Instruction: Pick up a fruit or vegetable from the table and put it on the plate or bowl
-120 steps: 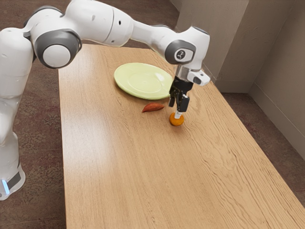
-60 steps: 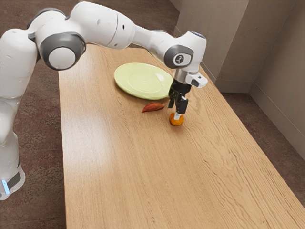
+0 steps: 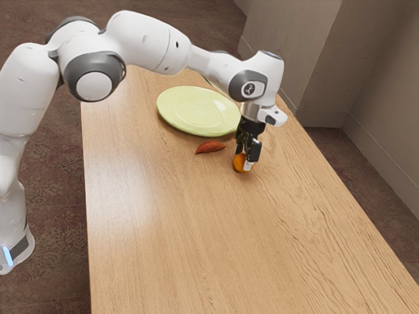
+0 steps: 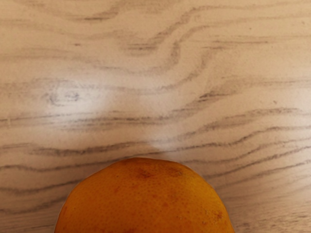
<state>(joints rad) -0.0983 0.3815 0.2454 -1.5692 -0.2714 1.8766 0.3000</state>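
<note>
The black two-finger gripper (image 3: 247, 162) is lowered over the small round orange fruit (image 3: 237, 163), which sits on the light wooden bench (image 3: 196, 229) with its far side hidden behind the gripper. Whether the gripper is apart or clamped on the fruit cannot be told. In the wrist view the orange fruit (image 4: 143, 199) lies just under the hand. A reddish tapered vegetable (image 3: 210, 147) lies near it, beside the pale green round plate (image 3: 196, 110).

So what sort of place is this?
Probably a dining room in a home, simulated: a long light wooden table, a pale green round plate on it, dark patterned carpet, beige walls.
</note>
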